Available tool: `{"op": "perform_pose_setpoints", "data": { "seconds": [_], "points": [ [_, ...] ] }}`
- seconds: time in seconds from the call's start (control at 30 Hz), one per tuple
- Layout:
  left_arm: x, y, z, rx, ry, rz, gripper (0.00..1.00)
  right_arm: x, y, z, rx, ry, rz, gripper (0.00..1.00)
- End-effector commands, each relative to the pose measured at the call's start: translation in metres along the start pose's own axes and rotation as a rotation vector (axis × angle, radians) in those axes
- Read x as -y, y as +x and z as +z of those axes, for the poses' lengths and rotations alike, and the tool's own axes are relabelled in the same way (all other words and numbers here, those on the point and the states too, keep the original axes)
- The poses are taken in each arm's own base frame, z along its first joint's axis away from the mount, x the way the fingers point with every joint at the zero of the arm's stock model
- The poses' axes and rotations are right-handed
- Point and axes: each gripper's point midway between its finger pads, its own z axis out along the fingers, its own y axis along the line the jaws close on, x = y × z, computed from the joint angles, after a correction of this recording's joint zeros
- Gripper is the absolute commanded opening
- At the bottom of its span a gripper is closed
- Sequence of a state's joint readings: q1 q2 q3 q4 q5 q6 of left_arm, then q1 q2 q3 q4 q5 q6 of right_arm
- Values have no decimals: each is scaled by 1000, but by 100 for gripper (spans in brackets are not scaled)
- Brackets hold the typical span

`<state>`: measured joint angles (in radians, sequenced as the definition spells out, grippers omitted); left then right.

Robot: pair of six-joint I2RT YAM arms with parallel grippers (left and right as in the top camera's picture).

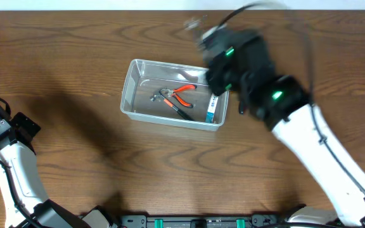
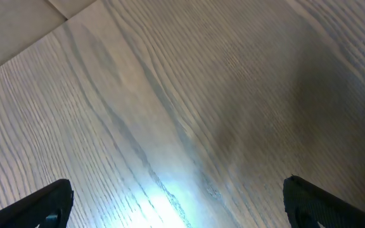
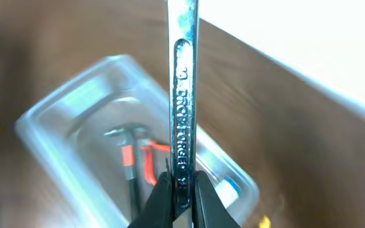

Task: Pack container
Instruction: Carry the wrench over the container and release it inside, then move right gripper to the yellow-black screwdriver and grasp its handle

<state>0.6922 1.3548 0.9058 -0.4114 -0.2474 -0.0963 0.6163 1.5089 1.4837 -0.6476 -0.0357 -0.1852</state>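
Note:
The clear plastic container [image 1: 132, 95] sits mid-table; it also shows blurred in the right wrist view [image 3: 62, 107]. Inside lie red-handled pliers [image 1: 184, 92], a dark-handled tool [image 1: 173, 106] and a small blue-and-white box [image 1: 211, 108]. My right gripper [image 3: 181, 190] is shut on a steel wrench [image 3: 182, 76], holding it above the container's right end; the gripper is visible from overhead. My left gripper [image 2: 176, 202] is open and empty over bare wood at the table's left edge.
The wooden table [image 1: 62, 50] extends all round the container. The table's far edge and a pale floor show in the right wrist view [image 3: 309, 44]. A small yellow thing [image 3: 265, 221] lies right of the container.

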Motion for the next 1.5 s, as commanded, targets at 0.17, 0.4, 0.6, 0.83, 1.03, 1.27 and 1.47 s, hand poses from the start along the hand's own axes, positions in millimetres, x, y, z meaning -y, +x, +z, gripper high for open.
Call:
{"op": "perform_pose_setpoints", "data": {
  "seconds": [0.17,0.4,0.6,0.83,1.03,1.27,1.47],
  "points": [
    [-3,-13,-3,27,-14,1,98,-64,28,84,-32,-205,-645,1],
    [-3,-13,-3,27,-14,1,98,-61,84,168,-126,-260,-704,1],
    [-3,-13,-3,27,-14,1,98,-71,119,195,-189,-319,-692,1],
    [-3,-13,-3,27,-14,1,98,-79,100,184,-155,-309,-689,12],
    [-3,-13,-3,27,-14,1,98,-55,33,129,-41,-148,-551,44],
    [-3,-13,-3,27,-14,1,98,58,4,48,-39,298,-144,63],
    [-3,-13,-3,27,-14,1,98,125,76,28,-190,351,373,63]
  ]
}}
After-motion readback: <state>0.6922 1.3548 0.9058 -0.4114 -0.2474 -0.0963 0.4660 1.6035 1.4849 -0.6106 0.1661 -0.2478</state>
